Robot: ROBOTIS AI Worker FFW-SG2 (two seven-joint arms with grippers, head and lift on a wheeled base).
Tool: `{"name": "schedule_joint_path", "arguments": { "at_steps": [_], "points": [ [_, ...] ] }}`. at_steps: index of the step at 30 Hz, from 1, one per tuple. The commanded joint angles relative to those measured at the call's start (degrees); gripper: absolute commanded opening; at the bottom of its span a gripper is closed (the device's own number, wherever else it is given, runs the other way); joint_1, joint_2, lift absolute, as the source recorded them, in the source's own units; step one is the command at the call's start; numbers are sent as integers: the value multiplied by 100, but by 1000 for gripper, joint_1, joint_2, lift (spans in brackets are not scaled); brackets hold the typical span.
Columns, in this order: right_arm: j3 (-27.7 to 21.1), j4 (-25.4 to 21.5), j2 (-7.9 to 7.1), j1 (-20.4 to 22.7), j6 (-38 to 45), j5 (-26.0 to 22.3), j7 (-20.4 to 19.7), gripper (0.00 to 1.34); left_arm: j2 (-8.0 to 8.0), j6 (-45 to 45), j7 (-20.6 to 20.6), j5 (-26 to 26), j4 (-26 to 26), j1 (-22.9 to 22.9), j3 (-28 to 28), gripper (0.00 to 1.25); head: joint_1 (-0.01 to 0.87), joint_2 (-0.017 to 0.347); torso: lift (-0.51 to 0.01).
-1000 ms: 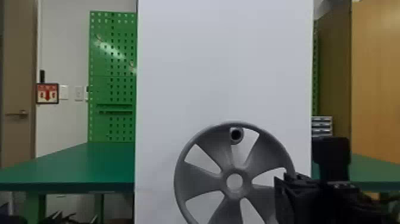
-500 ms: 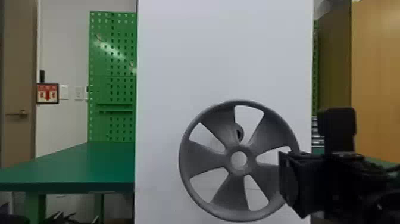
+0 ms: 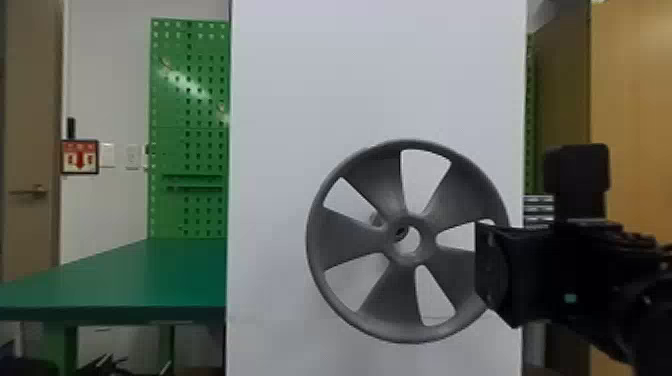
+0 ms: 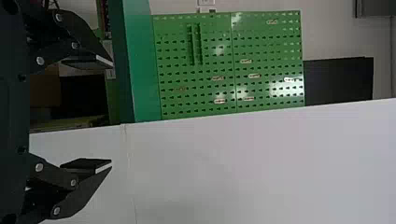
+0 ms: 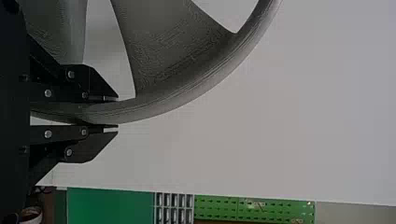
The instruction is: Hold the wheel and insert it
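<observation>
Wheel (image 3: 428,241) has risen, rim (image 5: 140,109) clamped between right fingers (image 3: 492,270); left fingers (image 4: 84,196) spread.

The wheel (image 3: 350,242) is grey, its spokes (image 5: 159,46) finely lined. The upright panel (image 3: 370,75) is plain white. The pegboard (image 3: 194,112) is green with rows of dark holes. The tabletop (image 3: 150,275) is green; the right gripper (image 3: 492,270), black.

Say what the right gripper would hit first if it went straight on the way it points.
Likely the white panel, but the wheel in the right gripper might bump the peg behind its hub sooner; depth is unclear.
</observation>
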Motion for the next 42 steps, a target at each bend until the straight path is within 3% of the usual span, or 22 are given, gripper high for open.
{"name": "schedule_joint_path", "arguments": {
  "at_steps": [1,42],
  "points": [
    [-20,25,0,-91,45,-19,0,150,0,21,0,-1,4,-14,-22,752,0,2,-499],
    [-37,113,0,-258,36,-36,0,150,0,21,0,-36,22,-49,-66,752,0,2,-499]
  ]
}}
